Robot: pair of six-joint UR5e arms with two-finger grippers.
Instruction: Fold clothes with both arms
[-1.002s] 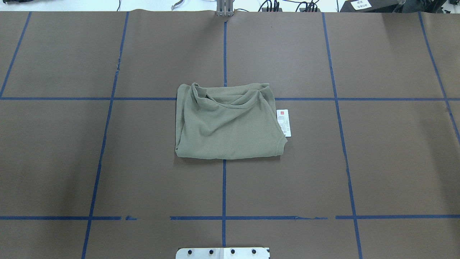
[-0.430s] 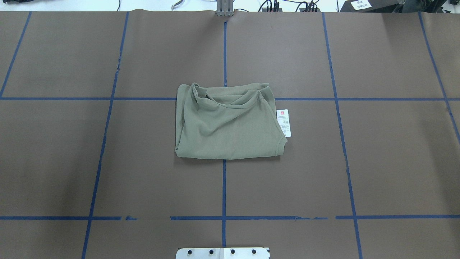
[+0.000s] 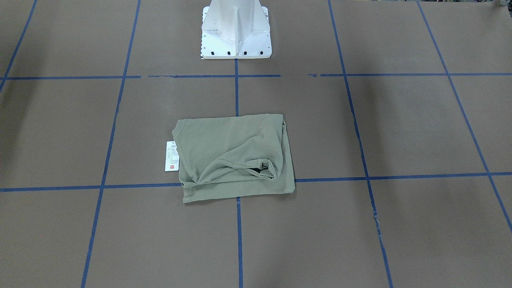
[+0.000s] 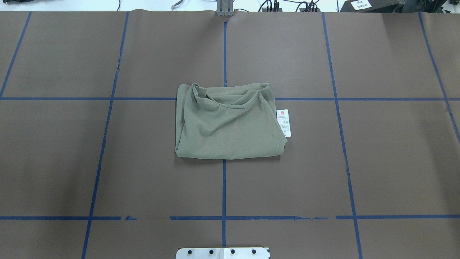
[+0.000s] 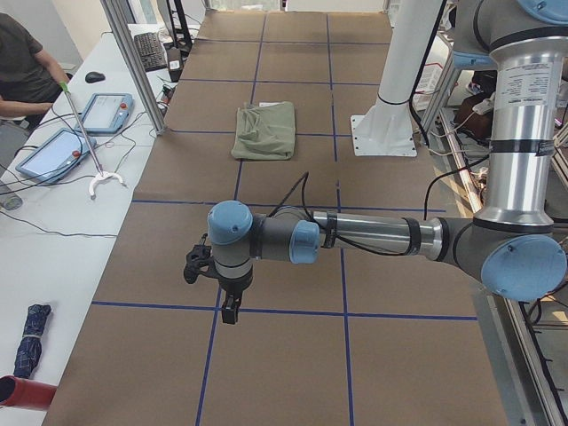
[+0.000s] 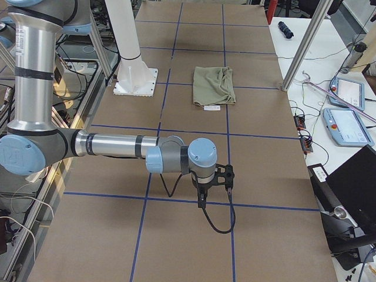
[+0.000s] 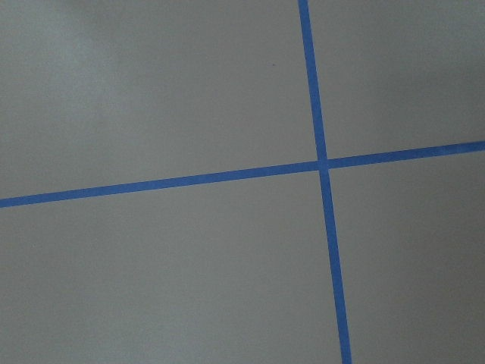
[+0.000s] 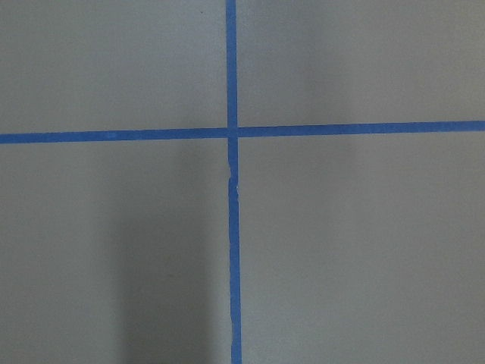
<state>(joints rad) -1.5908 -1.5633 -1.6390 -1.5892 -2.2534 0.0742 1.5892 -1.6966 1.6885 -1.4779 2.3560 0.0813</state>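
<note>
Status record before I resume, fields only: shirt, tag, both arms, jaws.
shirt: shirt folded to a rough rectangle, wrinkled, mid-table
hang tag: hang tag lying flat, poking out on robot's right side
left arm: left arm low over bare table, far from shirt
right arm: right arm likewise, opposite end
jaws: open or shut cannot be told
contact: nothing touches shirt
</note>
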